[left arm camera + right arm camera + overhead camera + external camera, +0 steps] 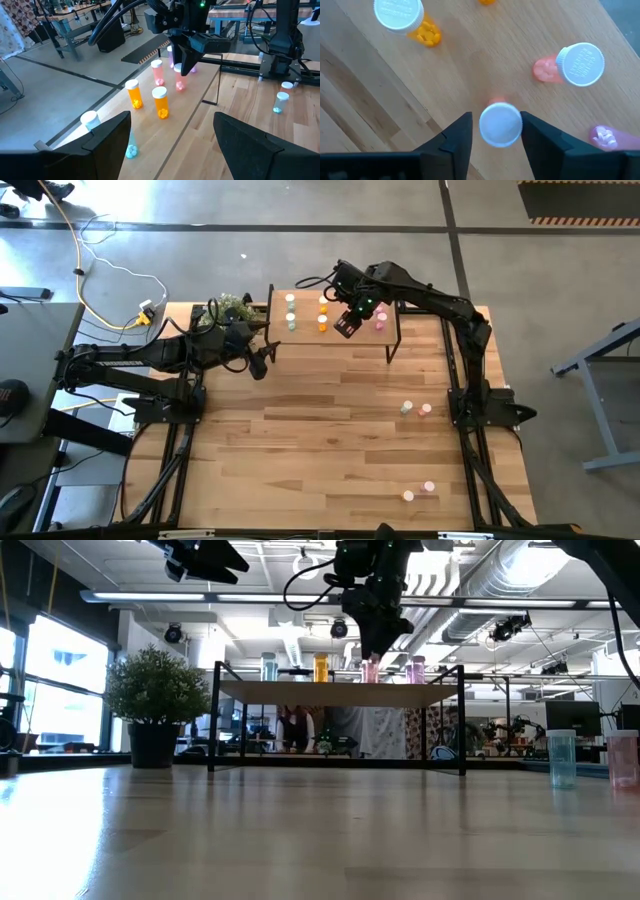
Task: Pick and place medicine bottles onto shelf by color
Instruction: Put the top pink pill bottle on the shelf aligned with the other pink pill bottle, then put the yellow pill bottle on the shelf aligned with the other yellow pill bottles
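- over the shelf (300,340) at the back edge of the desk (320,450), the right gripper (496,132) hangs above the board, pointing down.
- its two fingers (457,135) sit either side of a red-pink bottle (500,124), white cap up; they are opening, clear of the cap.
- that bottle stands upright on the shelf board, and the low view shows it right under the gripper (372,640).
- just beside it on the shelf, another red-pink bottle (577,64), and a pink bottle (607,136) near the shelf's right end.
- two orange bottles (161,102) stand in the middle of the shelf, one behind the other.
- pale green bottles (291,312) line the shelf's left end, two in a row from above.
- off to the left, the left gripper (262,360) waits just beside the shelf's left end, above the desk, fingers (107,132) spread wide with nothing between them.
- still out on the desk: a pale green bottle (406,409) and a pink one (426,410) side by side near the right edge, close to the right arm's base.
- further toward the front right corner, two more pink bottles (419,491), well apart from the shelf.
- a potted plant (155,700) sits at the back edge, left of the shelf.
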